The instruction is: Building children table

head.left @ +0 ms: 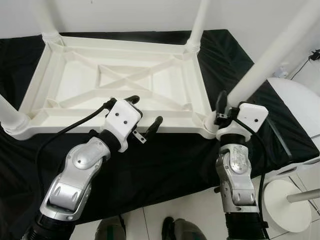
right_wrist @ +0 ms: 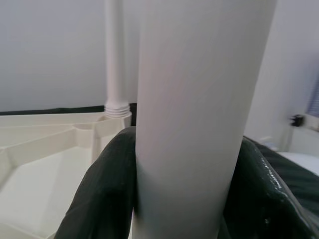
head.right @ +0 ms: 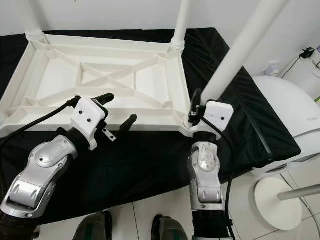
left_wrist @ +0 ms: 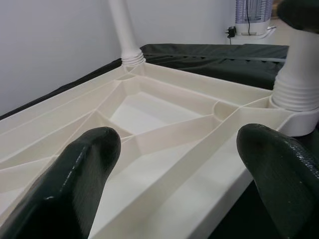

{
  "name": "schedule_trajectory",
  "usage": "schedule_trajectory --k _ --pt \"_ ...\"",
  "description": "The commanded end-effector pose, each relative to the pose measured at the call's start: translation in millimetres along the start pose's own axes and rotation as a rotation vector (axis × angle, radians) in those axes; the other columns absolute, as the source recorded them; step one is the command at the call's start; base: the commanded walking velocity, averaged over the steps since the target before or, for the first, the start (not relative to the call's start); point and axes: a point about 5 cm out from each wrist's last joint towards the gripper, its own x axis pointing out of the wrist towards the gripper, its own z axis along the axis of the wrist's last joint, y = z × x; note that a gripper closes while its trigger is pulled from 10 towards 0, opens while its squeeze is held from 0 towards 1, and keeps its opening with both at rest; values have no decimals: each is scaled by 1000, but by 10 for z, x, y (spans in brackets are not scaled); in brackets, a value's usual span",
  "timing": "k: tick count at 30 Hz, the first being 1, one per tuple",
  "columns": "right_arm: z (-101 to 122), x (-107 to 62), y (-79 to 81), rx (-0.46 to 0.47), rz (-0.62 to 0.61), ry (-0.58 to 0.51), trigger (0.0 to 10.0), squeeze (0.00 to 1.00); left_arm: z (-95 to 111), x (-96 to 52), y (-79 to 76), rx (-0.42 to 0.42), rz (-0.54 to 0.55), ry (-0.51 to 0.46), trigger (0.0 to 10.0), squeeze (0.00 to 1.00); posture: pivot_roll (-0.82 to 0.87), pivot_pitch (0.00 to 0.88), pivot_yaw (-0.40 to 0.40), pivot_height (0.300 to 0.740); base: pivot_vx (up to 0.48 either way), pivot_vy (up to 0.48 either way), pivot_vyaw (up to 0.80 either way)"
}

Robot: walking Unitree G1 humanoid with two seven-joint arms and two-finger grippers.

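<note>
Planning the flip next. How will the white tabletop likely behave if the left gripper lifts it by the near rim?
The tabletop looks like thin ribbed moulded plastic, so probably stiff and light. With four legs up, including the leg in the right gripper, it may be top-heavy. The open left gripper may slip on the smooth rim.

White table on black cloth

The upturned table top [head.left: 125,80] and its legs [head.left: 272,55] are plain creamy white; the cloth [head.left: 165,160] beneath is black; at five o'clock, floor tiles [head.left: 200,210] are pale; gripper fingers [left_wrist: 82,174] are glossy black.
</note>
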Motion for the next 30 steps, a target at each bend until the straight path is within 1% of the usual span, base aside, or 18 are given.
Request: schedule_trajectory --k 1,6,11,13,16,20,23,24,25,27,29,30 --pt "-296 -128 -357 -119 -179 166 10000 0 -23 13 -43 -13 -48 11 10000 0 21 155 -44 740 0 0 0" --pt "-300 -131 -391 -131 -209 172 10000 0 -20 13 -47 -14 -50 11 10000 0 19 157 -43 740 0 0 0" --pt "-326 -126 -380 -121 -212 191 10000 0 -21 18 -49 -15 -53 10 10000 0 12 158 -42 740 0 0 0" --pt "-334 -130 -365 -114 -203 197 10000 0 -21 19 -46 -15 -53 9 10000 0 10 158 -42 740 0 0 0" --pt "-358 -139 -324 -73 -155 217 10000 0 -22 25 -41 -14 -54 8 10000 0 7 157 -41 740 0 0 0" --pt "-374 -149 -324 -51 -126 228 10000 0 -20 28 -42 -14 -54 7 10000 0 8 159 -41 740 0 0 0" --pt "-390 -160 -345 -48 -124 239 10000 0 -18 25 -45 -15 -55 6 10000 0 8 159 -41 740 0 0 0" --pt "-402 -168 -391 -56 -144 242 10000 0 -16 22 -45 -15 -55 6 10000 0 9 159 -41 740 0 0 0" --pt "-402 -168 -391 -56 -144 242 10000 0 -16 22 -45 -15 -55 6 10000 0 9 159 -41 740 0 0 0" --pt "-415 -183 -458 -74 -186 244 10000 0 -14 19 -45 -15 -54 6 10000 0 11 160 -41 740 0 0 0" --pt "-417 -187 -466 -77 -193 243 10000 0 -13 17 -45 -15 -54 6 10000 0 11 160 -41 740 0 0 0" --pt "-419 -190 -460 -64 -193 244 10000 0 -14 16 -47 -15 -54 7 10000 0 12 160 -41 740 0 0 0"
